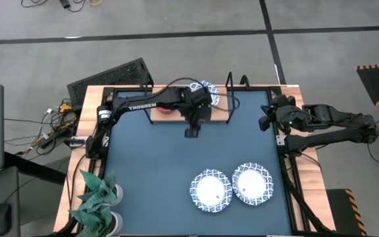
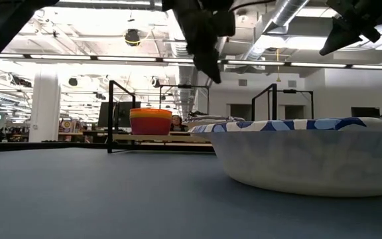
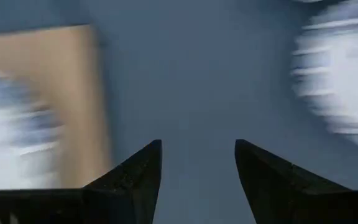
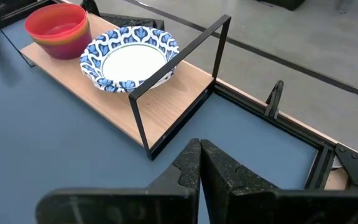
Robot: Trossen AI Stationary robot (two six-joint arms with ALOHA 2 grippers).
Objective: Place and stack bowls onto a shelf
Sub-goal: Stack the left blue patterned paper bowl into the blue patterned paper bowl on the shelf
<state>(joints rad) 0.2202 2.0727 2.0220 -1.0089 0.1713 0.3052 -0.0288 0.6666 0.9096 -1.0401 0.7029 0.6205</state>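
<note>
High view first: we record the dark blue worktop (image 1: 150,178), matte and flat, as the largest item. At its far edge lies the shelf (image 4: 166,106), a pale wood-grain board with thin black metal frame ends standing square at each side. On the board we see a white bowl with a blue patterned rim (image 4: 132,59), wide, shallow and wavy-edged, sitting near the middle. Just beside it stands a stack of small plain plastic bowls (image 4: 58,28), red on top with orange-yellow below, smooth and round.

Two more white patterned bowls (image 1: 210,189) (image 1: 252,183) rest side by side on the worktop's near part, well apart from the shelf, rims nearly touching.

We note the left hand (image 3: 197,174) hanging above the worktop just in front of the shelf, its two dark wedge-shaped fingers spread with nothing between them. The right hand (image 4: 201,165) is raised at the worktop's right edge, near the shelf's end frame, fingers pressed together and empty.
</note>
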